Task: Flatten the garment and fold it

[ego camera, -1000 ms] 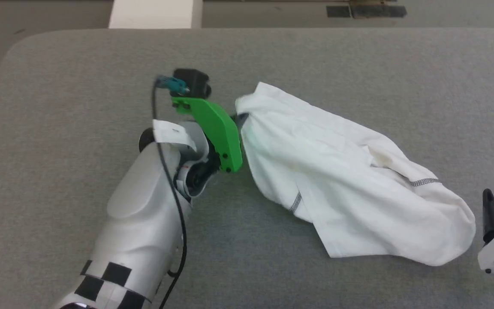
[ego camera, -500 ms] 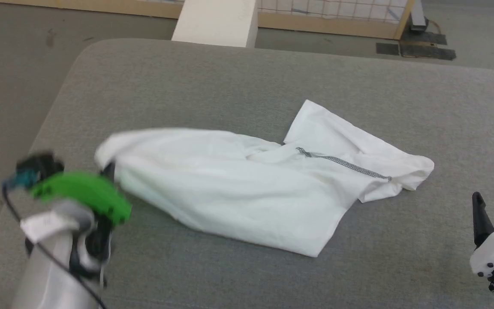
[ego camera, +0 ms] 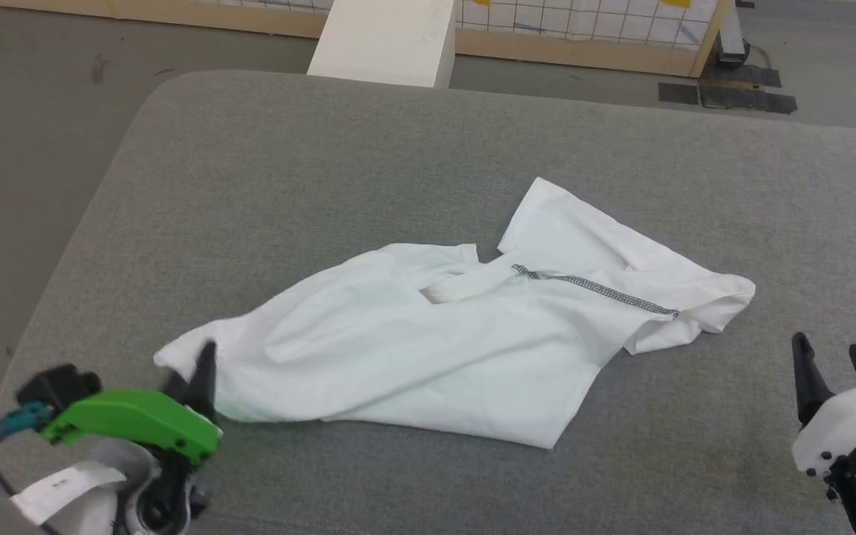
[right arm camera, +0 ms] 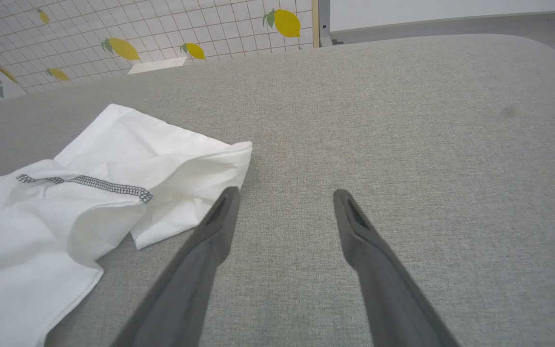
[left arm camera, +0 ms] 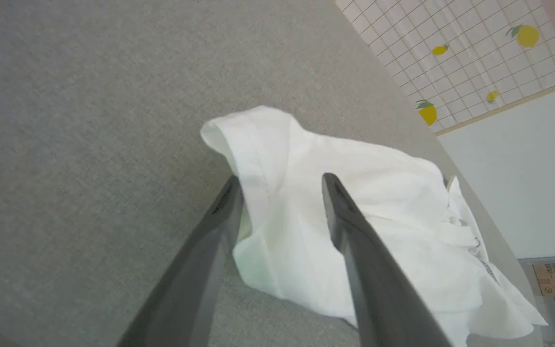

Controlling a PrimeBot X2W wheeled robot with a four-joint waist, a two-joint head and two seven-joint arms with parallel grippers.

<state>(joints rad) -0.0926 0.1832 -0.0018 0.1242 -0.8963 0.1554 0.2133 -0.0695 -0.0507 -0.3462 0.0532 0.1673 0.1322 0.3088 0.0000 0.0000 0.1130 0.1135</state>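
The garment [ego camera: 435, 349] is lying crumpled across the middle of the grey padded table [ego camera: 324, 186] – unfolded, bunched into loose ridges, its long side running left to right. One sleeve is being shown flat at the far right end, with a line of dark zigzag stitching [ego camera: 595, 291] crossing the shoulder just beside it. The near hem is trailing to a point toward the near edge.

At the near left, the left gripper [ego camera: 192, 379] is being held at the garment's left end. In the left wrist view its fingers [left arm camera: 354, 250] are being kept apart, the rolled white edge [left arm camera: 258, 144] lying between and beyond them, not pinched. A green bracket [ego camera: 131, 420] is being carried on that wrist.

At the near right, the right gripper [ego camera: 828, 345] is being held above bare table, fingers spread wide – well apart from the cloth, whose sleeve corner [right arm camera: 200, 164] is lying just left of it.

Beyond the far edge, a white block [ego camera: 383, 37] and a tiled panel printed with lemons [right arm camera: 162, 29] are standing on the floor [ego camera: 27, 111].
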